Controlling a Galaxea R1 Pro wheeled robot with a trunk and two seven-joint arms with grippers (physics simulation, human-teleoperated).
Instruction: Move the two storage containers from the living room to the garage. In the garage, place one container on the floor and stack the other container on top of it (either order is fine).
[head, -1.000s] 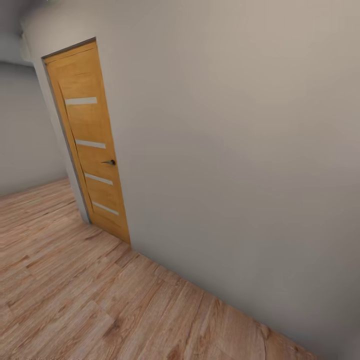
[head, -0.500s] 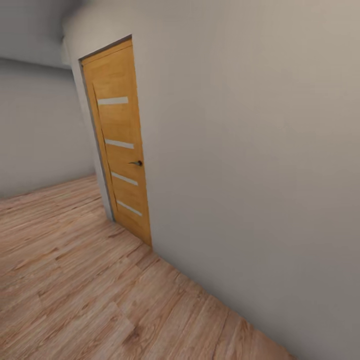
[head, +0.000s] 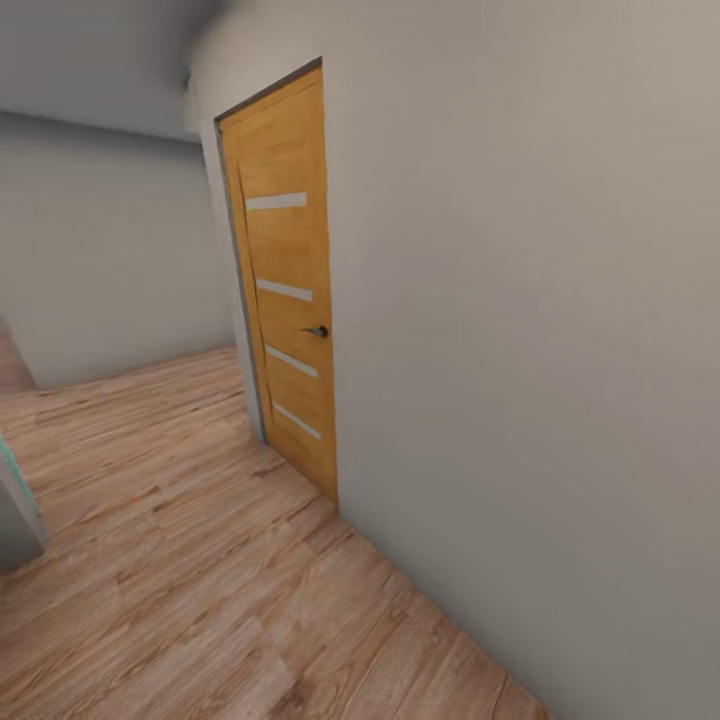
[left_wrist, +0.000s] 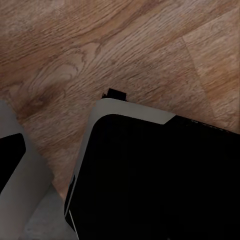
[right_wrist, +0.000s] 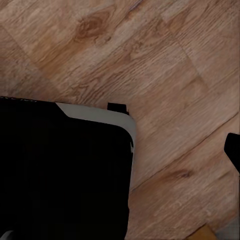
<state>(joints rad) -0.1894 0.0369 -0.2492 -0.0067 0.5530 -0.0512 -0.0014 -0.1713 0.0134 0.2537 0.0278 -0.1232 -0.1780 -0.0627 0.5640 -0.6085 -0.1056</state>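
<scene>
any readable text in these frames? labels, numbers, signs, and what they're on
None: no words, numbers, brands or signs can be read in any view.
Wooden door: four pale horizontal strips and a dark handle, no lettering.
Grey wall: bare.
Wood plank floor: grain pattern only.
Black, grey-edged robot body over the floor in the wrist views: no markings.
</scene>
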